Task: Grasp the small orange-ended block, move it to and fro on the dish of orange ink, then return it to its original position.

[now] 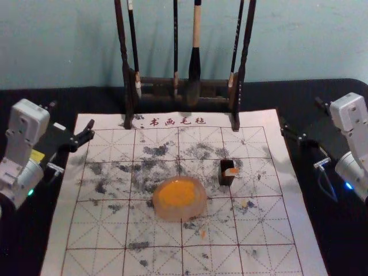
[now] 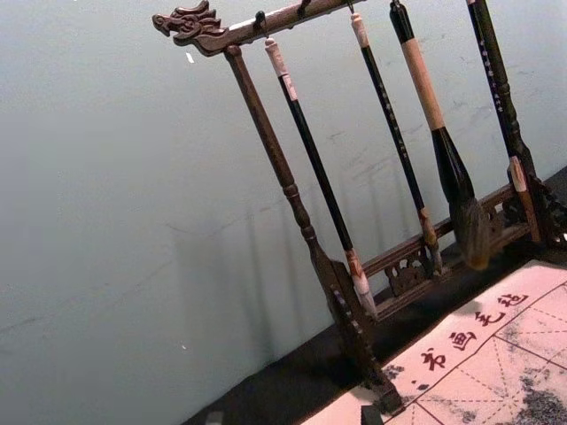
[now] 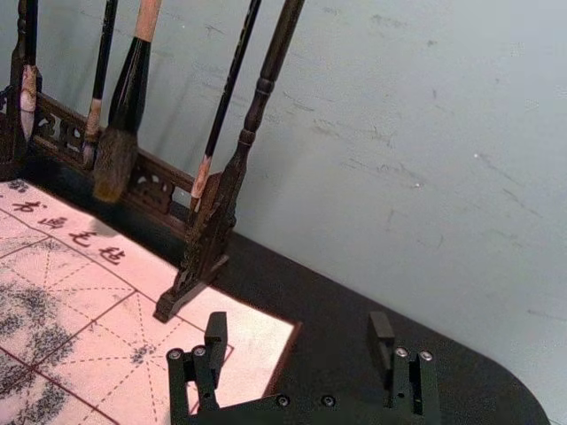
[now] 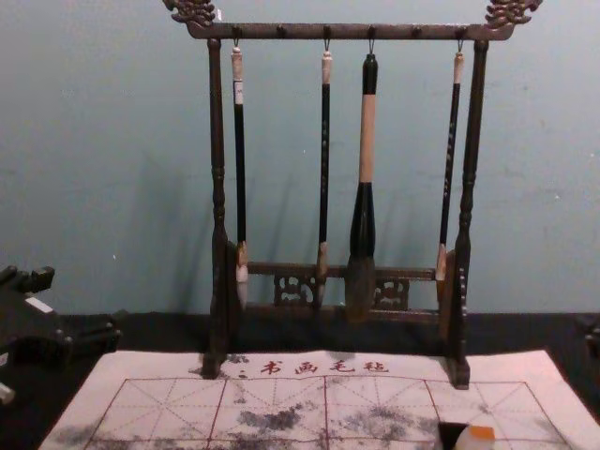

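Observation:
The small pale block with an orange end [image 1: 231, 172] rests against a black, box-like holder [image 1: 226, 179]; whether it sits in it or leans on it I cannot tell. In the chest view the orange end [image 4: 482, 433] shows at the bottom edge. The round translucent dish [image 1: 163, 214] holds orange ink [image 1: 177, 194], left of the block and nearer. My left gripper [image 1: 71, 117] stands open off the mat's left edge; its tips [image 2: 292, 416] show apart. My right gripper [image 1: 300, 113], also open and empty [image 3: 299, 329], is beyond the right edge, away from the block.
A dark wooden rack [image 4: 217, 281] with several hanging brushes stands at the mat's far edge, before a pale wall. The white gridded mat [image 1: 98, 230] has black ink smudges and lies on a black table [image 1: 287, 92].

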You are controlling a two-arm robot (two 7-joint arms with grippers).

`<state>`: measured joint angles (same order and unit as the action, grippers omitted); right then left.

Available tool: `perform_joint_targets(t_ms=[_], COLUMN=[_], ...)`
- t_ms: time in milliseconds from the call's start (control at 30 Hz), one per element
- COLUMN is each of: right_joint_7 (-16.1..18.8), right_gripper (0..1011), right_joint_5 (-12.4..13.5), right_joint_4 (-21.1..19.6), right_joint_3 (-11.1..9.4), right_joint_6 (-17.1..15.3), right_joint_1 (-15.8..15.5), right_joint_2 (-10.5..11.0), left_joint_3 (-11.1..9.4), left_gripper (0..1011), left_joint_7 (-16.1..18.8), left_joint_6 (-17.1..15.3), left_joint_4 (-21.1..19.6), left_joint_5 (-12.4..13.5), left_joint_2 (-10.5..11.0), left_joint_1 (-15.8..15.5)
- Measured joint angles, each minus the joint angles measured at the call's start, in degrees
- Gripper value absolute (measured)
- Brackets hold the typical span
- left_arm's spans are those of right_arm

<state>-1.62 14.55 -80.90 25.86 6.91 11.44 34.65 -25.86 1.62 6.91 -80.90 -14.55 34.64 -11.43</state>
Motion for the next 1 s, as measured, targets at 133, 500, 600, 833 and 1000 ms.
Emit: perform_joint_targets(t_ms=[133, 500, 600, 833, 1000], right_joint_7=[0.0, 4.5, 6.4, 13.2, 20.4], right_gripper=[1000, 1000, 1000, 1000, 1000], right_joint_5=[0.0, 0.5, 0.8, 4.1, 7.2], right_joint_4=[0.0, -1.0, -2.0, -4.7, -5.7], right_joint_3=[0.0, -0.7, -1.0, -1.9, -2.1], right_joint_6=[0.0, 1.4, 1.5, 2.6, 4.3], right_joint_1=[0.0, -0.9, -1.5, -3.4, -4.3], right_joint_2=[0.0, 0.6, 1.2, 3.2, 5.1], left_joint_3=[0.0, 0.0, 0.0, 0.0, 0.0], left_gripper=[1001, 1001, 1001, 1001, 1001], left_joint_7=[0.0, 0.0, 0.0, 0.0, 0.0], left_joint_6=[0.0, 0.0, 0.0, 0.0, 0.0], left_joint_4=[0.0, 0.0, 0.0, 0.0, 0.0], left_joint_5=[0.0, 0.0, 0.0, 0.0, 0.0], left_joint_2=[0.0, 0.0, 0.0, 0.0, 0.0], left_joint_1=[0.0, 0.0, 0.0, 0.0, 0.0])
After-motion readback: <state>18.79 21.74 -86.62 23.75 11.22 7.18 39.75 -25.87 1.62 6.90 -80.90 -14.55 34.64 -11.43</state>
